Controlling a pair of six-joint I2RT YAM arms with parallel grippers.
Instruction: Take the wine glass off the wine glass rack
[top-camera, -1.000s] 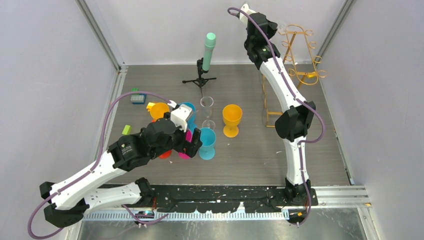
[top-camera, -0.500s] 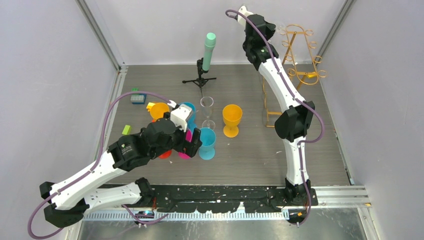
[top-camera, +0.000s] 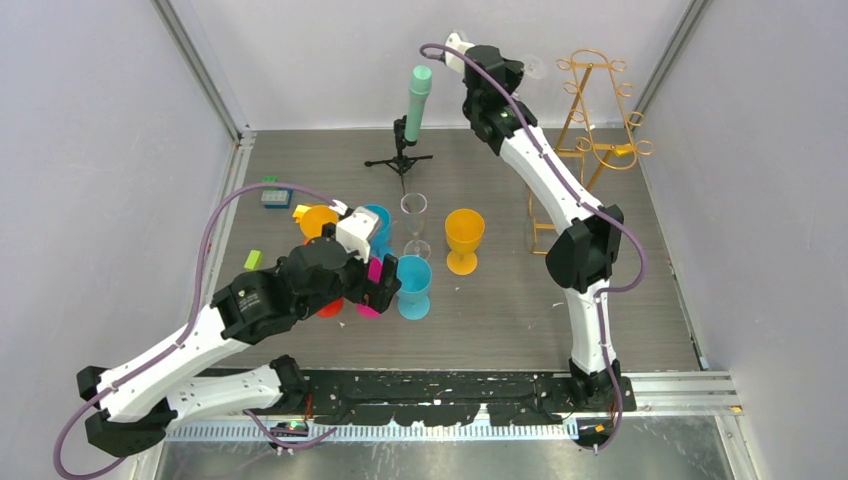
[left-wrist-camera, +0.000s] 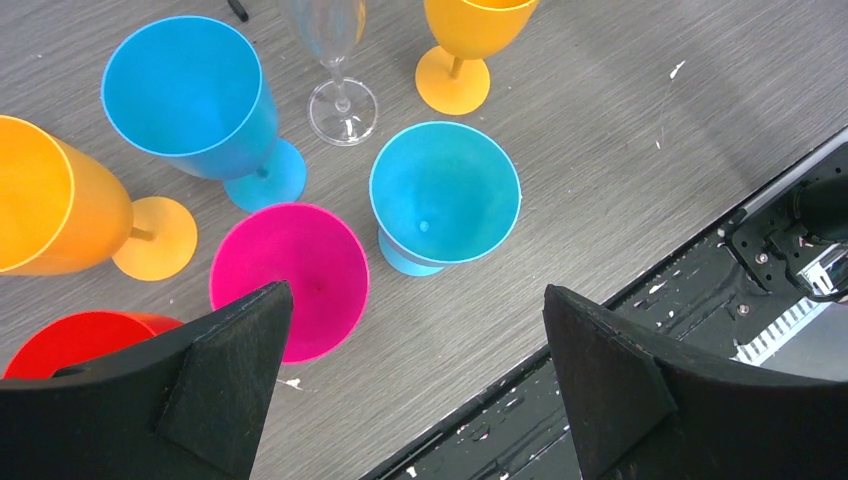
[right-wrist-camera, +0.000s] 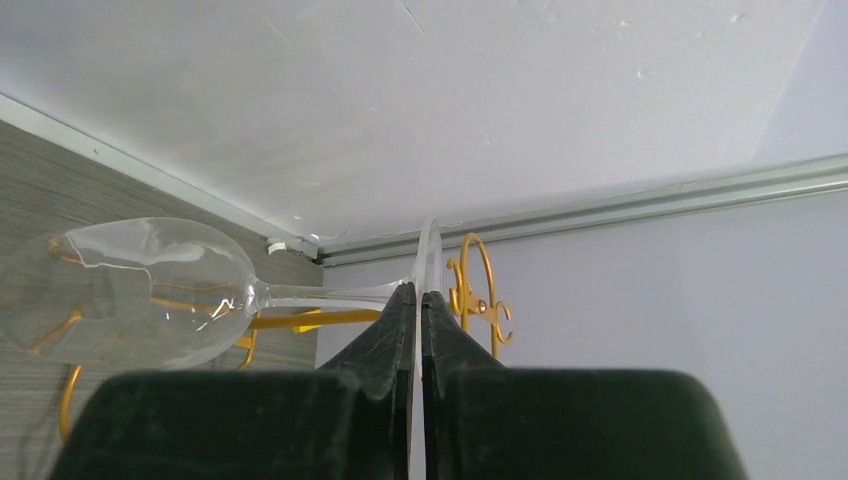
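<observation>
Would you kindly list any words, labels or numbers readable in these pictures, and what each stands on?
None can be read.
The cups, the wine glass and the rack show no print.
The blue box by the left wall is too small to tell.

Bright, even, diffuse light from above, soft faint shadows on the bench (top-camera: 640, 290), mild glare on the wine glass (right-wrist-camera: 150, 285), close jaws dark, perhaps slightly out of focus.
</observation>
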